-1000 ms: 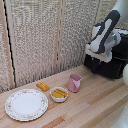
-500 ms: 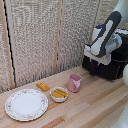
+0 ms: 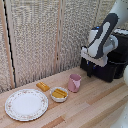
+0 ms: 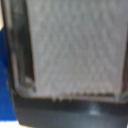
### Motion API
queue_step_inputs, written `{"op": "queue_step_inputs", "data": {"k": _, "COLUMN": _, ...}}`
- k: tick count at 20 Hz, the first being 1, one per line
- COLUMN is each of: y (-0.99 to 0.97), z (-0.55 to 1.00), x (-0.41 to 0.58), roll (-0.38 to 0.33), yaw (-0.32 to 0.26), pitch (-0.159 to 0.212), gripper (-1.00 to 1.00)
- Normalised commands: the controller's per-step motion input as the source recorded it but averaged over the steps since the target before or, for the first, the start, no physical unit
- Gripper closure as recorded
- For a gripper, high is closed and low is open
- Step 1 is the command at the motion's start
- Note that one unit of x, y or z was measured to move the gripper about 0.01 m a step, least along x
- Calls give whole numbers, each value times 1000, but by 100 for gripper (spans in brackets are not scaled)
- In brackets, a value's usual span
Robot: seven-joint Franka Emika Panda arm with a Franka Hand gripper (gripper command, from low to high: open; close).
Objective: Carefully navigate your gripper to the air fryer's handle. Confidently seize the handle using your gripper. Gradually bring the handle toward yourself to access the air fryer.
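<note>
The air fryer (image 3: pixel 111 62) sits at the right edge of the exterior view, middle height, on the wooden table (image 3: pixel 85 107), backed against the wicker screen (image 3: pixel 45 40). We cannot pick out the handle: the arm covers the fryer's front there.

The gripper (image 3: pixel 90 70) hangs low at the fryer's near left corner, fingers pointing down, close against the black body. We read this as a hold on the handle, the move already begun. Whether the fingers are parted or closed, we cannot tell; they are dark against dark.

The wrist view is blurred: a grey meshed panel above a black rim, a blue patch at its left edge. We judge it very near the fryer.

Lower centre: pink cup (image 3: pixel 74 82), small bowl (image 3: pixel 59 94), yellow piece (image 3: pixel 42 86), flowered plate (image 3: pixel 26 104) at lower left. The cup stands close to the fryer, the others well apart, out of the drawer's way.
</note>
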Motion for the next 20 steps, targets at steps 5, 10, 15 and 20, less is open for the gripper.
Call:
{"op": "queue_step_inputs", "data": {"k": 5, "y": 649, "z": -97, "x": 0, "roll": -24, "yaw": -226, "pitch": -5, "gripper": 100}}
{"op": "queue_step_inputs", "data": {"k": 10, "y": 683, "z": -98, "x": 0, "roll": -24, "yaw": -209, "pitch": -4, "gripper": 100}}
{"op": "queue_step_inputs", "data": {"k": 15, "y": 585, "z": -75, "x": 6, "roll": -45, "yaw": -128, "pitch": 0, "gripper": -100}}
{"op": "queue_step_inputs", "data": {"k": 20, "y": 31, "z": 176, "x": -13, "roll": -34, "yaw": -9, "pitch": -38, "gripper": -100}}
